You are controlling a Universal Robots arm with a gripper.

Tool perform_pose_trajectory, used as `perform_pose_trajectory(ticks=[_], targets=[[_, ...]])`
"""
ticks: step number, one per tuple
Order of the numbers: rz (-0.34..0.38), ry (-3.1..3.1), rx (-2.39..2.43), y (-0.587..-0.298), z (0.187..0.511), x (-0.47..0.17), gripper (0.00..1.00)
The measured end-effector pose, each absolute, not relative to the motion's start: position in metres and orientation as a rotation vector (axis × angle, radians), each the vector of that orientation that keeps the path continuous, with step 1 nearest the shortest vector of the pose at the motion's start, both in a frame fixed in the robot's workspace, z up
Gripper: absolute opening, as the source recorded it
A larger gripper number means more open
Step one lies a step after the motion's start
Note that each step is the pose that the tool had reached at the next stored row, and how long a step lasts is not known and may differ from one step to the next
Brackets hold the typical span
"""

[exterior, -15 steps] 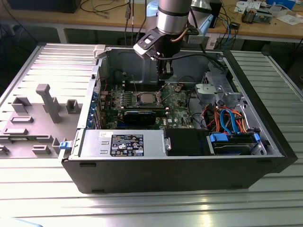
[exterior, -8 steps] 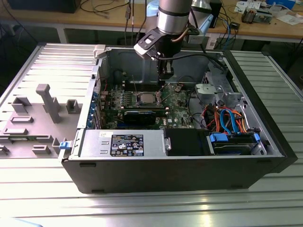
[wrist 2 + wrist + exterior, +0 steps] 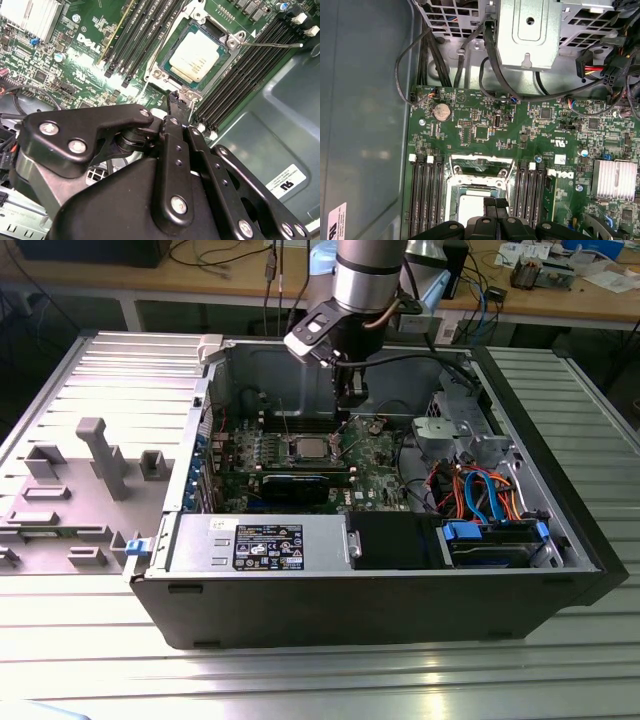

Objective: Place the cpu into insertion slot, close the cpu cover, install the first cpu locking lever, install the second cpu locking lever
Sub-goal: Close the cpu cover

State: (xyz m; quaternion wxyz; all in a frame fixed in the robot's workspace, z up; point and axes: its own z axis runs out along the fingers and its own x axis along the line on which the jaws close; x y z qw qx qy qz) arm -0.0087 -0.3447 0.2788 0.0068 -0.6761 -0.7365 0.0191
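The cpu (image 3: 199,52), a silvery square chip, lies in the insertion slot (image 3: 165,70) on the green board. The cpu cover (image 3: 220,75), a thin metal frame, lies flat around it with the chip showing through its cut-out. One thin wire lever (image 3: 272,45) sticks out from a socket corner across the memory slots. Another thin lever (image 3: 162,42) runs along the socket's opposite side. My gripper (image 3: 176,99) is shut with nothing between its fingers, its tip just over a corner of the socket. In the first wrist view the gripper (image 3: 495,203) hangs over the cpu (image 3: 470,210). In the exterior view it (image 3: 350,405) hovers above the socket (image 3: 307,448).
Black memory slots (image 3: 140,30) flank the socket on both sides. A finned heatsink (image 3: 615,179) and black cables (image 3: 495,65) lie near a metal drive cage (image 3: 530,30). The case's walls (image 3: 300,360) surround the board; a power supply (image 3: 265,542) sits at the front.
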Motion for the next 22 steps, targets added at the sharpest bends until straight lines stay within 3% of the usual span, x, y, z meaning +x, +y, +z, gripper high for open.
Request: perform_pose_trajectory(ticks=[22], targets=[[0.060,-2.304,-2.115,-0.3447,0.2788,-0.0045,0.11]])
